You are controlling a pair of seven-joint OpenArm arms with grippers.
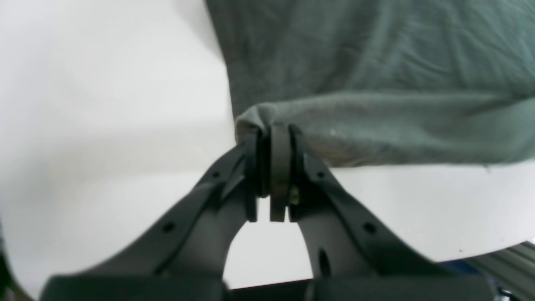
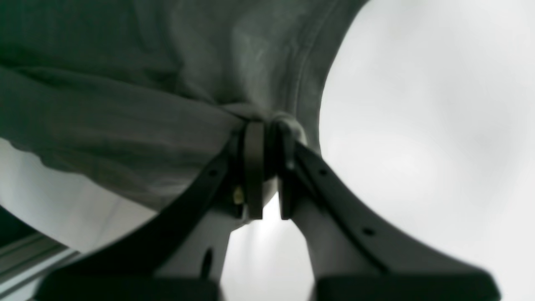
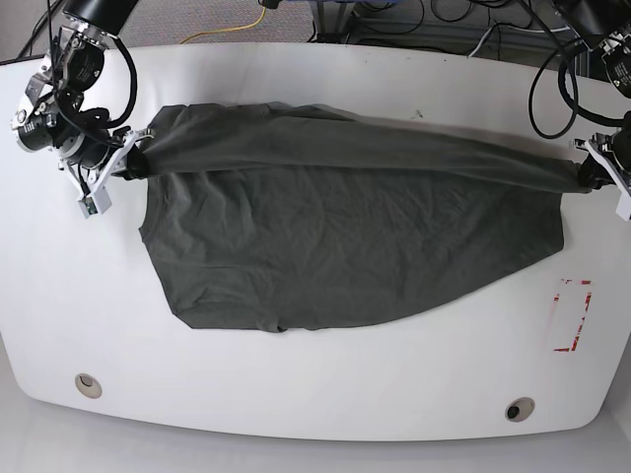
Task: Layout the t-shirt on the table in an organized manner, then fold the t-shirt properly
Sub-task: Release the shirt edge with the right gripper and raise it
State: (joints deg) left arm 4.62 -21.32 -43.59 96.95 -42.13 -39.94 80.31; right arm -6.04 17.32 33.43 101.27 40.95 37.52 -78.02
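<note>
**Shirt stretched between both arms, first fold under way**

White and glossy, the table (image 3: 315,414) carries the t-shirt (image 3: 345,256) across its middle, with a red tape rectangle (image 3: 572,315) just off the shirt's right end in the base view and two round grommet holes (image 3: 88,384) near the front edge, well below the shirt.

The laying-out step looks to be finished, with the first fold under way. The far edge of the shirt is pulled into a taut raised band between the two arms, while the rest of the cloth lies wrinkled on the table in front of that band, tapering unevenly toward the tape rectangle. A fold is visible along the far side, and the rest of the folding appears to be left.

The left gripper (image 1: 273,138) is closed tight on a bunched corner of the shirt, at the shirt's end nearest the tape rectangle. The right gripper (image 2: 267,129) is likewise clamped on a gathered bit of cloth beside a stitched hem, at the shirt's opposite end.
</note>
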